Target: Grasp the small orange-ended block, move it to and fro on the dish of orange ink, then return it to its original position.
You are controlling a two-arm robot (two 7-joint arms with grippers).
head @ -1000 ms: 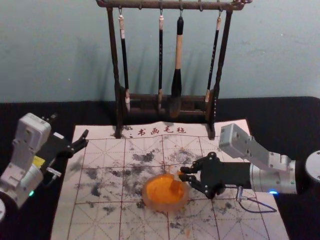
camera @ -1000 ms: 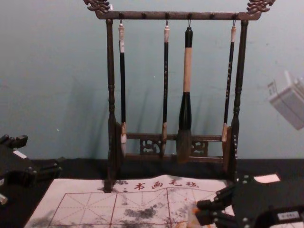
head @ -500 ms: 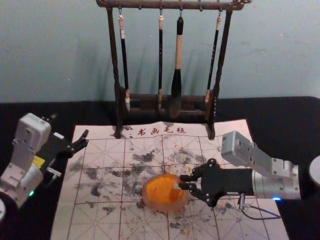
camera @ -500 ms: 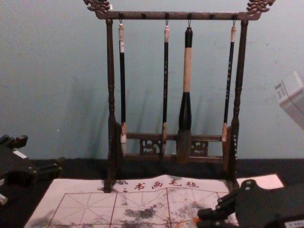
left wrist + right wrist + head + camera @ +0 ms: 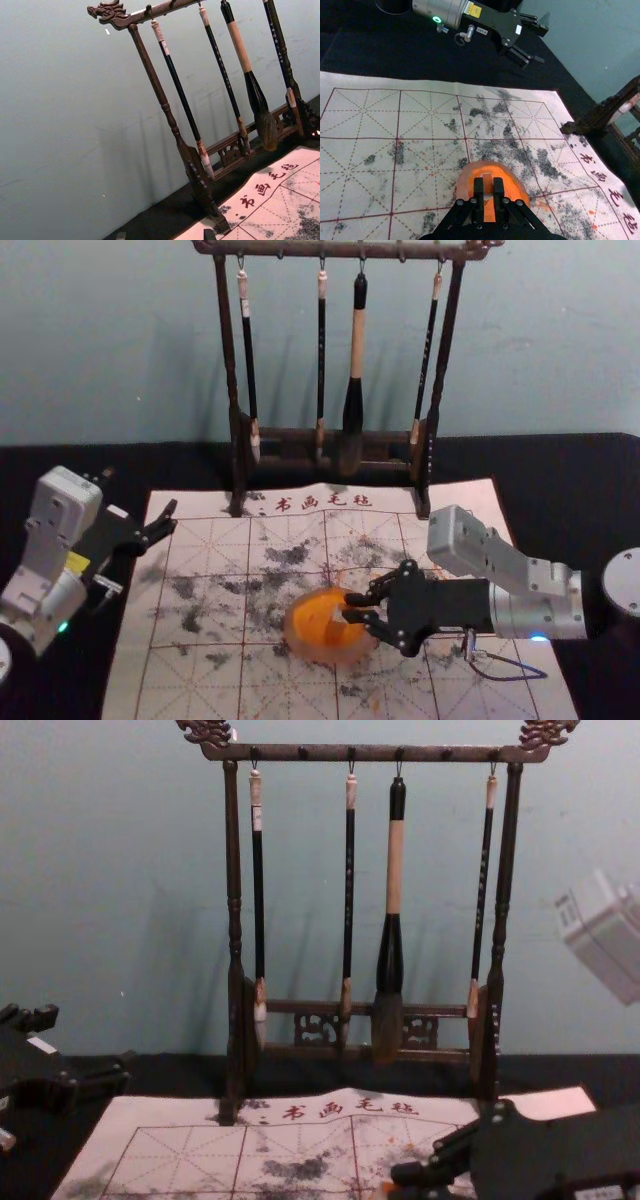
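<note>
Left pincer [image 5: 174, 515]: parked near the mat's left edge, well apart from the dish. Condition: released; its two fingers stand wide apart, with nothing between them.

Writing mat [image 5: 195, 680]: lies flat on the tabletop [image 5: 570, 475], extending between the two pincers and beneath the right one. It bears a red grid, printed characters, dark ink smudges and small orange spots.

Brush rack [image 5: 235, 370]: stands upright beyond both pincers, at the far edge of the mat. Four brushes [image 5: 357, 345] hang from its top bar; the thickest is third from the left.

Dish [image 5: 295, 640]: rests on the mat, directly below and to the left of the right pincer's fingertips. It contains orange ink [image 5: 312, 615].

Block [image 5: 488, 185]: located between the fingertips of the right pincer, over the dish. Whether its lower end contacts the ink cannot be determined.

Right pincer [image 5: 348, 607]: reaches in from the right, fingertips above the right part of the dish. Condition: closed on the block; the opening is narrow, limited to the block's width, with one finger [image 5: 478, 192] against each side.
</note>
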